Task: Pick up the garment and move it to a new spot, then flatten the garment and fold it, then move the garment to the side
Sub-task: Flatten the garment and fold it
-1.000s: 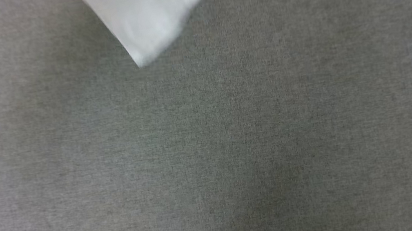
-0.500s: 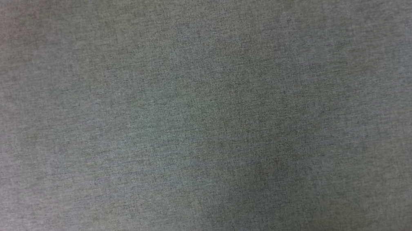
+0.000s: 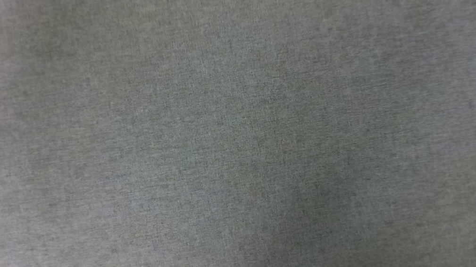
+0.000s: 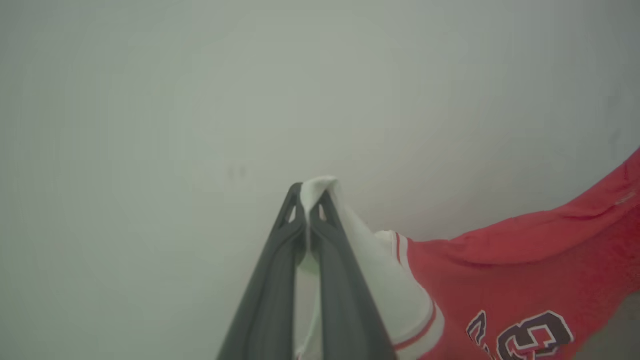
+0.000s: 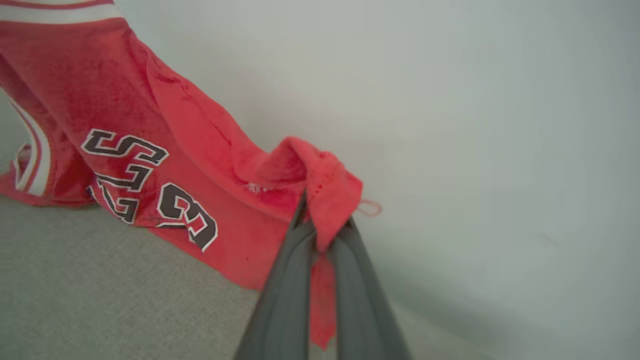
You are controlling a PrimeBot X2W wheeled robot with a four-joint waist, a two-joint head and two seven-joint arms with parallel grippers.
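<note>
With the left gripper [image 4: 311,197] pinched shut on a white sleeve and the right gripper [image 5: 325,220] clamped on a red corner, the garment [image 5: 150,125] hangs between them over the grey surface [image 3: 241,152], so both arms ought to travel together, level and taut.

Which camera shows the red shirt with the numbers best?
The right wrist view: the red shirt hangs wide from the right end effector, its number print plain. The left wrist view shows its white sleeve pinched in the left end effector and a cut-off bit of print. The head view looks at the gray surface.
</note>
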